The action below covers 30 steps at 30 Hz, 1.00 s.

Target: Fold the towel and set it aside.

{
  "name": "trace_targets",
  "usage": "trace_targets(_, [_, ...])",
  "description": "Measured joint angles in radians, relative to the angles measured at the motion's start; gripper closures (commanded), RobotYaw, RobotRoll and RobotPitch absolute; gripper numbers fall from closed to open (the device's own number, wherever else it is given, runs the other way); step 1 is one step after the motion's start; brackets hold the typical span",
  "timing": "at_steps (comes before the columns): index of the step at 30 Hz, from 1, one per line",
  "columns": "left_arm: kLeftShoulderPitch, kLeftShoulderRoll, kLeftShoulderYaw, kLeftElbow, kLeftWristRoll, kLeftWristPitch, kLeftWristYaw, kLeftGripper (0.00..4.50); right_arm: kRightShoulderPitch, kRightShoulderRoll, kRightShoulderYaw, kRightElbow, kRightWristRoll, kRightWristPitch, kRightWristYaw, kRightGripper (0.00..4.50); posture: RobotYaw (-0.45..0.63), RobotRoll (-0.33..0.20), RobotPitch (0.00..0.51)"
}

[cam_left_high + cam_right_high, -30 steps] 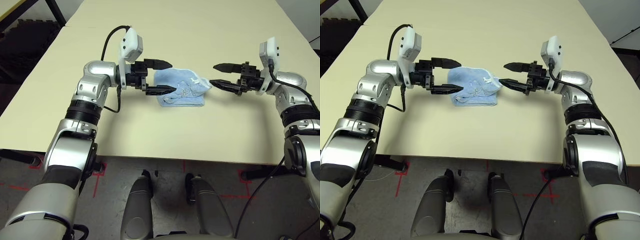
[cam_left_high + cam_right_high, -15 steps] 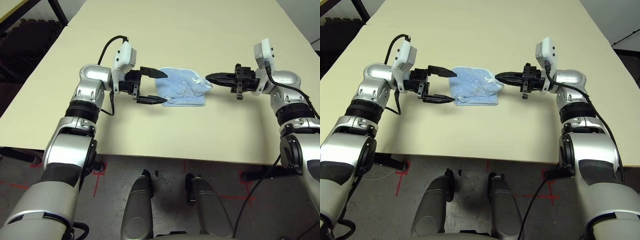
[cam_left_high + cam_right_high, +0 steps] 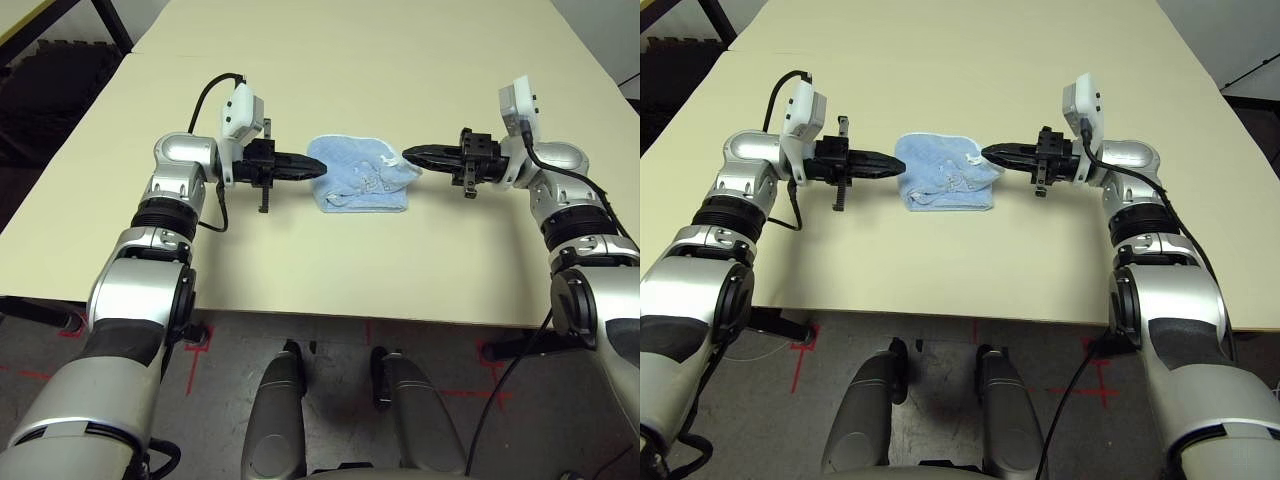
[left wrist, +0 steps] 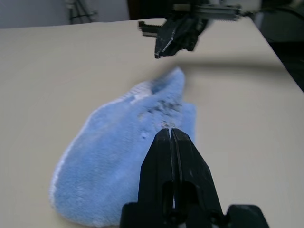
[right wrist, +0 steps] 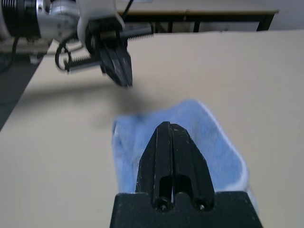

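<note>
towel [image 3: 362, 176], bunched on the counter [image 3: 420, 70], lies between two level, inward-pointing grippers. left gripper [image 3: 318, 168], closed and empty, tips at its left edge; right gripper [image 3: 408, 156], closed, at its right corner, equally near.

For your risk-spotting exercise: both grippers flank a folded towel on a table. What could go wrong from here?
1. Both the left gripper and right gripper are shut empty at the towel edges; pushing inward could bunch or undo the fold.
2. Facing tips could collide above it.
3. Sliding it aside may drag a loose layer open.
</note>
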Motion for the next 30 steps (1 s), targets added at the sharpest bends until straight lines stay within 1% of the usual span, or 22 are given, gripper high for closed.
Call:
trace_targets(2, [-0.016,-0.033,-0.001,0.002,0.011,0.007,0.029,4.49,-0.014,0.037,0.000,0.002,-0.001,0.001,-0.035,4.50,0.05,0.000,0.267])
trace_targets(5, [-0.021,-0.063,-0.004,0.006,0.039,0.007,0.070,4.49,-0.019,0.067,0.006,0.024,-0.009,0.001,-0.061,4.50,0.06,0.000,0.267])
trace_targets(9, [-0.020,-0.102,-0.008,0.041,0.074,0.007,0.106,4.49,-0.016,0.065,0.015,0.061,-0.036,-0.001,-0.087,4.50,0.06,0.000,0.269])
trace_targets(12, [-0.017,-0.116,-0.015,0.045,0.095,0.001,0.108,4.49,0.000,0.047,0.016,0.073,-0.050,-0.004,-0.093,4.50,0.04,0.000,0.270])
trace_targets(16, [0.003,-0.112,-0.018,0.058,0.125,-0.010,0.110,4.49,0.042,0.012,0.027,0.075,-0.072,-0.015,-0.089,4.50,0.03,0.000,0.273])
trace_targets(22, [0.041,-0.085,-0.032,0.088,0.164,-0.036,0.095,4.49,0.121,0.006,0.064,0.075,-0.117,-0.033,-0.089,4.50,0.02,0.000,0.279])
trace_targets(30, [0.060,-0.007,-0.049,0.115,0.204,-0.078,0.044,4.49,0.132,0.012,0.069,0.075,-0.133,-0.035,-0.121,4.50,0.02,0.000,0.271])
